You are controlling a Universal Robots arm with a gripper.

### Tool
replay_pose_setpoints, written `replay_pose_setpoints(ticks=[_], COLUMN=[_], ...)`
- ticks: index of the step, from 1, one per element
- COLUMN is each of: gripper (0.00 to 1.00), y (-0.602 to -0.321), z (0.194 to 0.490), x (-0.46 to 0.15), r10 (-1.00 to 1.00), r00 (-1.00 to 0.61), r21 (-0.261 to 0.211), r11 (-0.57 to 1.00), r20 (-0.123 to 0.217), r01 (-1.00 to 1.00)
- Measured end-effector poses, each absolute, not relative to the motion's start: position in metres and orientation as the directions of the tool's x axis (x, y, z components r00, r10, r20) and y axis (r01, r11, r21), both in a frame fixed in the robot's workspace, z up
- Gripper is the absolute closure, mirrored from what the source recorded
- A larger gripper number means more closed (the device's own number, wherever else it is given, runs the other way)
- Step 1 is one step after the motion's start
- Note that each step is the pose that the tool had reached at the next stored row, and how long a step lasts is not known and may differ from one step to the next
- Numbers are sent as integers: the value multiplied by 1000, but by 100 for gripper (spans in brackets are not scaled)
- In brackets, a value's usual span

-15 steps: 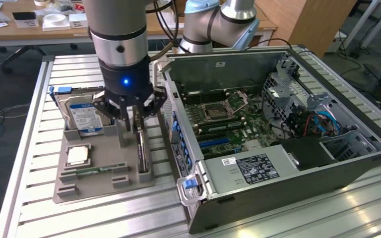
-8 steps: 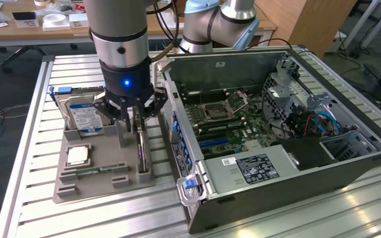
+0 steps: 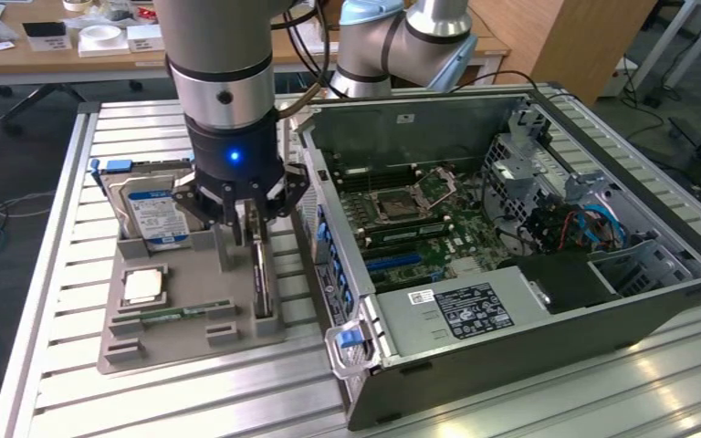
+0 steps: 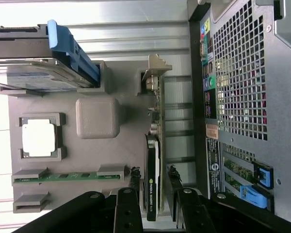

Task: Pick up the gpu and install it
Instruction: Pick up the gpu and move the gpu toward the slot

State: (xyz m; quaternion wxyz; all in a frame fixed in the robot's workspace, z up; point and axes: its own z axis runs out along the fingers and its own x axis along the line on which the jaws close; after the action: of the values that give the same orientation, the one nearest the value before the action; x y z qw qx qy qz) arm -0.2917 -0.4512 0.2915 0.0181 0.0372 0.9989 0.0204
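The gpu (image 3: 262,278) stands on its edge in a slot at the exterior view's right side of the grey holder tray (image 3: 193,345). In the wrist view the gpu (image 4: 153,160) runs lengthwise, with its black face and green board edge showing and its silvery bracket at the far end. My gripper (image 3: 248,226) hangs straight down over the card's back half. The gripper (image 4: 153,180) is open, with one fingertip (image 4: 135,174) on each side of the card and a narrow gap showing on both sides. The card still rests in its slot.
The same tray holds a silver hard drive with a blue label (image 3: 153,214), a CPU (image 3: 143,286) and a RAM stick (image 3: 180,313). The open computer case (image 3: 509,228) lies close beside the tray, its rear panel (image 4: 242,97) near the card. Slatted aluminium table all around.
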Motion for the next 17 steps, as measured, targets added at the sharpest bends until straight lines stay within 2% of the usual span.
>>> replay_pose_setpoints(ticks=[17], gripper=[64], y=[-453], z=[274], x=[-289], r10=[75], r00=[-997], r21=[35], r11=[997], r20=[-31], r01=[74])
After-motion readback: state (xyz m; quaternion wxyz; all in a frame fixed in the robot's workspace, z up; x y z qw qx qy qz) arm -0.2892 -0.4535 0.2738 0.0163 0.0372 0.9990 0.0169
